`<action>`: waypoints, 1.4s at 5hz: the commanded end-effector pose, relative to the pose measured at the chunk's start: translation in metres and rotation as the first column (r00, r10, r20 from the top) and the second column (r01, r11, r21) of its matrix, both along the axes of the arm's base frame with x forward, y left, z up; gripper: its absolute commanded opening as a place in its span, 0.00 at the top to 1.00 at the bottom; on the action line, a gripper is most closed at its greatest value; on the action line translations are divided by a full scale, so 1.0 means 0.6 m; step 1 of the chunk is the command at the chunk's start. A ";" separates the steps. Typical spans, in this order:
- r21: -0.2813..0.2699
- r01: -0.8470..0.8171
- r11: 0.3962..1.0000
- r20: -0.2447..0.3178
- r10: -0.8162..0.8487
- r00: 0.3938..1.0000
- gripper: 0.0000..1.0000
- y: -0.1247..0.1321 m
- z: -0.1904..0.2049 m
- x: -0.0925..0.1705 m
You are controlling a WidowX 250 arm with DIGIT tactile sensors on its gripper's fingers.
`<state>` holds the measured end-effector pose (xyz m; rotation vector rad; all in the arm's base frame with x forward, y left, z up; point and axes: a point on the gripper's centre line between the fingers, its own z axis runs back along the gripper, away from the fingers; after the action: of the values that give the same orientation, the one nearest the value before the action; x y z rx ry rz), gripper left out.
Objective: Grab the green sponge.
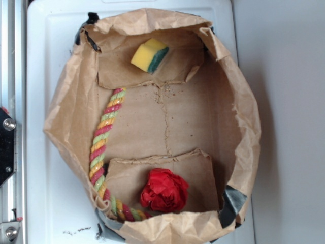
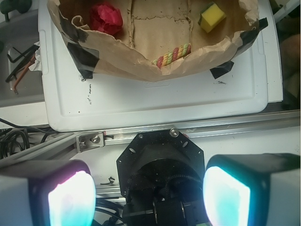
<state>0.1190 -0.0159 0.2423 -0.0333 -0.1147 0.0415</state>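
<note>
The sponge [image 1: 150,56] lay on a flap at the far end of the paper bag [image 1: 71,101], well apart from the gripper [image 2: 149,190], whose fingers [image 2: 71,197] stood spread and empty above the rail [image 2: 188,129].

Support: white moulded plastic board [image 1: 45,152], flat, with a raised rim and rounded corners. Carried directly on it: one open, shallow brown kraft-paper bag tray [image 1: 238,101], fixed to the board by black tape patches [image 1: 232,203] at about 11, 5 and 7 o'clock in the exterior view. Small dark specks [image 1: 76,232] are seen at 7 o'clock.
</note>
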 end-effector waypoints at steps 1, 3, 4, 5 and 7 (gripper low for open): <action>0.000 0.000 1.000 0.000 0.000 1.000 0.00 0.000 0.000 0.000; -0.029 -0.284 0.958 0.024 0.285 0.958 0.00 0.057 -0.043 0.142; -0.049 -0.399 0.916 0.057 0.401 0.914 0.00 0.079 -0.062 0.182; -0.118 -0.574 0.810 0.130 0.585 0.800 0.00 0.109 -0.101 0.235; -0.079 -0.673 0.736 0.134 0.677 0.724 0.00 0.141 -0.151 0.291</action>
<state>0.2909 0.0514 0.1304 -0.0074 -0.2080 0.7499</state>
